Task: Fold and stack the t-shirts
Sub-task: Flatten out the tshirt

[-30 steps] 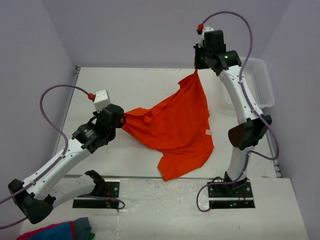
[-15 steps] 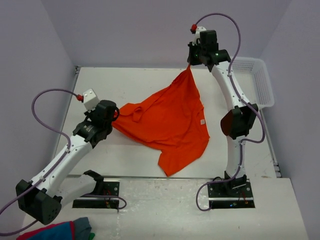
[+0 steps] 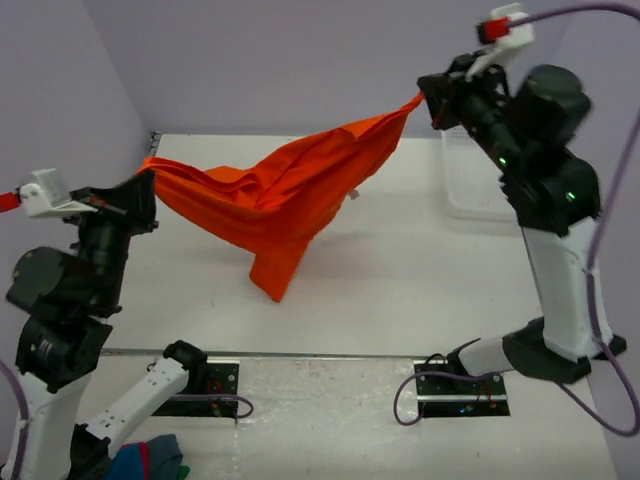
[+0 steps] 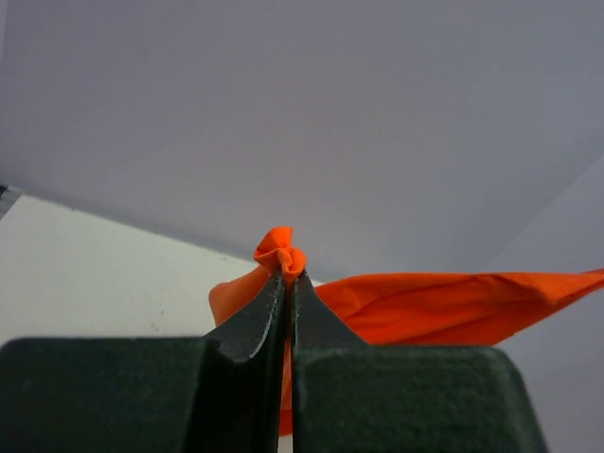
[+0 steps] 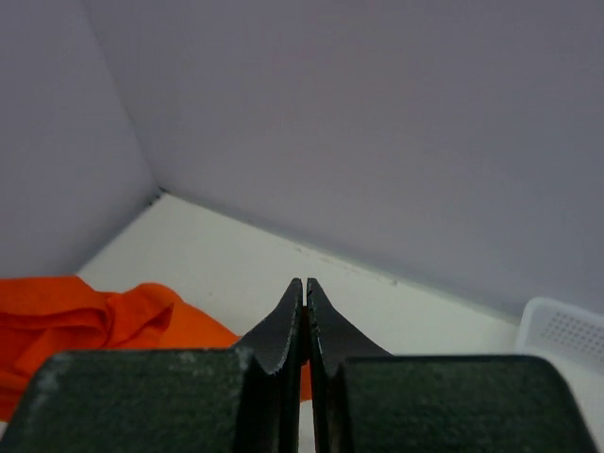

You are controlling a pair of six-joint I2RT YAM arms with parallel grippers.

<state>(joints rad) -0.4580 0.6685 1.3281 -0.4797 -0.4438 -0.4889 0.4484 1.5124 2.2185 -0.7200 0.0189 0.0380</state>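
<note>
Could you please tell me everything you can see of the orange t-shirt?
The orange t-shirt is plain, thin, soft-looking cloth, with no print visible. It hangs stretched in the air: the left gripper is shut on one bunched end, the right gripper on the opposite end. The middle sags in loose folds, one corner drooping toward the table; contact there is unclear.

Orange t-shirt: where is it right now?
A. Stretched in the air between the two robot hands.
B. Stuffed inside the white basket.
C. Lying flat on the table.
A: the orange t-shirt is strung up and sagging in the middle, with one end pinched in the left hand and the other in the right hand.
</note>
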